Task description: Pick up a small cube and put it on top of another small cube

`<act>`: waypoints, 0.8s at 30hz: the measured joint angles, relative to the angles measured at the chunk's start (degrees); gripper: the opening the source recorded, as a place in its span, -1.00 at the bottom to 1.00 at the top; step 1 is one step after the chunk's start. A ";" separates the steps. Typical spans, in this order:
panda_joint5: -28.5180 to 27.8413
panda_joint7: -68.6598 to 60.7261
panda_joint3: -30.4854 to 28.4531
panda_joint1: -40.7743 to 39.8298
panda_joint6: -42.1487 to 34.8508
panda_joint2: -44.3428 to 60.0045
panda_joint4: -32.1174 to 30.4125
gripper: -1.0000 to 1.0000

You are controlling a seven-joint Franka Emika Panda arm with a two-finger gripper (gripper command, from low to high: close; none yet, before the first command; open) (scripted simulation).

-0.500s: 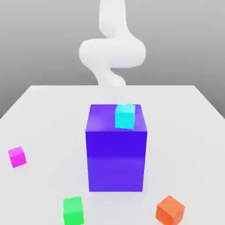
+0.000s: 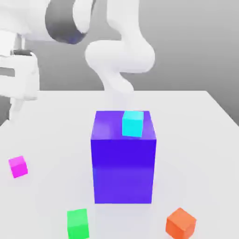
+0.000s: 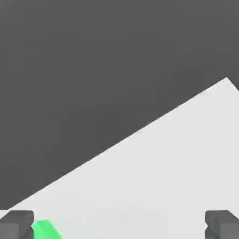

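Note:
The small cube, bright magenta, lies on the white table near the exterior view's left edge. My gripper hangs high above it and a little behind, at the exterior view's upper left, well clear of it. In the hand view the two dark fingertips stand far apart, so the gripper is open with nothing between them. A small cyan cube rests on top of the big blue-purple block at the table's middle.
A green cube lies near the front, and an edge of it shows beside one fingertip as the green cube. An orange cube lies at the front right. The table's edge crosses the hand view.
The arm has swung over: its hand and gripper now show at the exterior view's upper left, where half a second ago they did not. No cube has moved.

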 joint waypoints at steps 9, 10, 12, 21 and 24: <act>13.04 -9.32 -2.72 -12.10 10.15 19.83 -5.77 0.00; 15.29 -10.99 -1.09 -13.50 11.58 21.97 -5.45 0.00; 19.28 -14.03 2.94 -16.83 14.58 26.11 -4.57 0.00; 22.82 -16.76 7.40 -20.55 17.67 30.19 -3.56 -1.00; 17.74 -12.86 2.95 -17.22 14.07 25.31 -4.84 -1.00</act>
